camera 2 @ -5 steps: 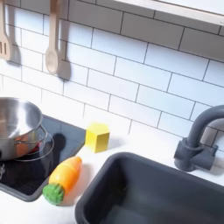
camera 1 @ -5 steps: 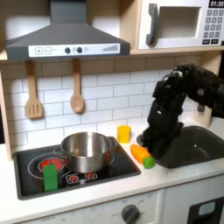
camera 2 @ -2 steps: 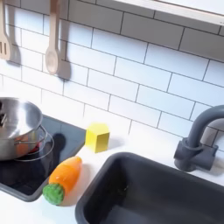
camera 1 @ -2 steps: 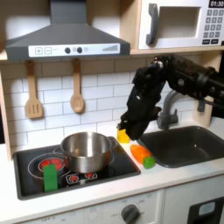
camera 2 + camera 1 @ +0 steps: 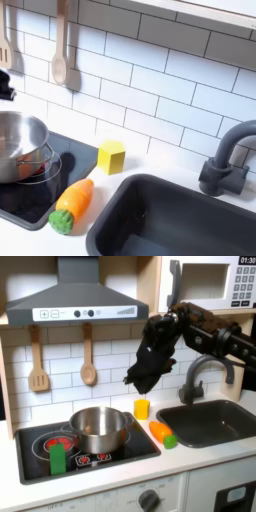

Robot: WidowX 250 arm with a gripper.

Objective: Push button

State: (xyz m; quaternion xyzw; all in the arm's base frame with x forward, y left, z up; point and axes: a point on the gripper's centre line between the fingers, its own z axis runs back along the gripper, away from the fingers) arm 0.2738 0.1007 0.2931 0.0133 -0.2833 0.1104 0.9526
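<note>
Nearest, the oven knob (image 5: 148, 499) is seen on the cabinet front below the counter (image 5: 200, 461). On the hob (image 5: 120, 445) a green block (image 5: 58, 457) stands in front of the pot (image 5: 98, 427), and small red marks (image 5: 91, 458) at the hob's front edge may be buttons. A toy carrot (image 5: 72, 204) lies between hob and sink (image 5: 190, 225), with a yellow block (image 5: 111, 156) just behind it and the tap (image 5: 226, 163) at the sink's back.

The gripper (image 5: 133, 374) is held in the air above the yellow block, near the tiled wall (image 5: 150, 85); whether it is spread or pressed together cannot be told. Further buttons (image 5: 80, 313) sit on the hood (image 5: 75, 301), well above the spatula (image 5: 38, 359) and spoon (image 5: 88, 356), and a keypad (image 5: 244, 284) is on the microwave.

No button is touched; which one is meant cannot be told, so the push is judged not yet made.
</note>
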